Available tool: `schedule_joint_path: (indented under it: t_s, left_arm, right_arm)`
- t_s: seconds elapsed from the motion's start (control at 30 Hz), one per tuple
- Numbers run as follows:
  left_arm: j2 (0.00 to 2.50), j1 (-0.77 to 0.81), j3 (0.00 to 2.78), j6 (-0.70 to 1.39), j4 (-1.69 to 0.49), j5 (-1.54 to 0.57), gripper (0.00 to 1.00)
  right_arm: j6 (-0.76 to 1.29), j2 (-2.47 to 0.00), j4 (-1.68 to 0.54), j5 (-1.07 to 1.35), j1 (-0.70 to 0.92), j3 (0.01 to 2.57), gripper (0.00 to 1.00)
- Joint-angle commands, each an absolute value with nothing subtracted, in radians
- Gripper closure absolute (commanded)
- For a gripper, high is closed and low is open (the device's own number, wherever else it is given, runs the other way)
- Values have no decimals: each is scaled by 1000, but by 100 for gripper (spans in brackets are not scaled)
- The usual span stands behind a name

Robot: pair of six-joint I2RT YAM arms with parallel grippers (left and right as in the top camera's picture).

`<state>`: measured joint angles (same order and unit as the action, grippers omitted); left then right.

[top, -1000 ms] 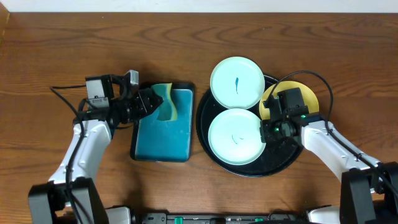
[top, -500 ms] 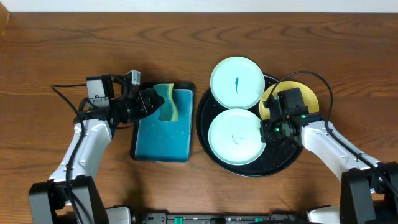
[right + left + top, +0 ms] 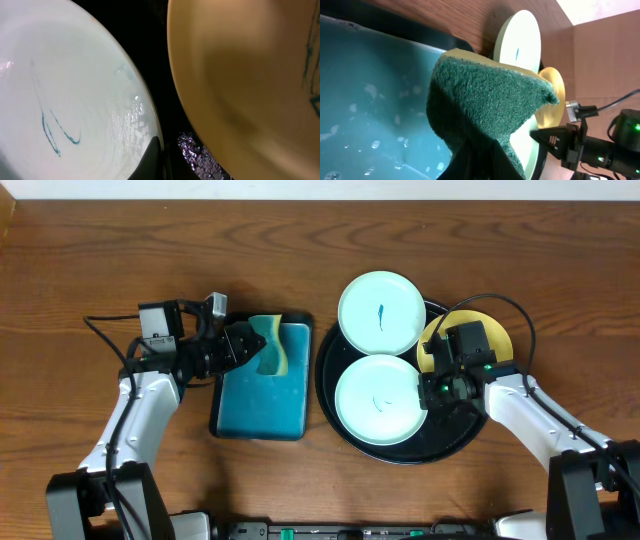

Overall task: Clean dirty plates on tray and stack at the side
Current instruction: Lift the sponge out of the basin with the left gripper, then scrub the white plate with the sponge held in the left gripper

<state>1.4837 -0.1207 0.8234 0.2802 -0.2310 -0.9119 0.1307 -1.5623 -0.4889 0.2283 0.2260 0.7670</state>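
- Presently the sponge (image 3: pixel 485 100) is pinched in the closed left gripper (image 3: pixel 243 343) above the teal tray (image 3: pixel 262 405)
- The right gripper (image 3: pixel 425 390) is shut at the near mint plate (image 3: pixel 375 400)'s rim; whether that rim is pinched cannot be told
- All three plates (image 3: pixel 381 312) sit on the black tray (image 3: pixel 400 455)
- That plate should be steadied while the sponge is pressed flat onto its blue smear
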Motion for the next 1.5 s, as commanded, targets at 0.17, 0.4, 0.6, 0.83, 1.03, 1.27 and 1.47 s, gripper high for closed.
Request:
schedule_joint_path:
  t_s: [0.17,0.4,0.6,0.83,1.03,1.27,1.47]
  left_arm:
    - [1480,-124,821,263,-229,-958,92]
    - [1480,-124,821,264,-230,-957,93]
    - [1480,-101,821,280,-234,-917,93]
    - [1480,69,821,302,-299,-473,93]
    - [1480,229,821,328,-350,-208,93]
    - [1483,319,821,400,-377,-104,93]
    - [1483,370,821,467,-381,-104,92]
  right_arm:
    - [142,-1567,-490,214,232,770,99]
    - [142,-1567,-490,214,232,770,99]
    - [142,-1567,-489,214,232,770,99]
    - [142,-1567,-490,214,232,770,99]
    - [142,-1567,-490,214,232,770,99]
    - [142,-1567,-490,214,232,770,99]
    - [142,-1567,-490,214,232,770,99]
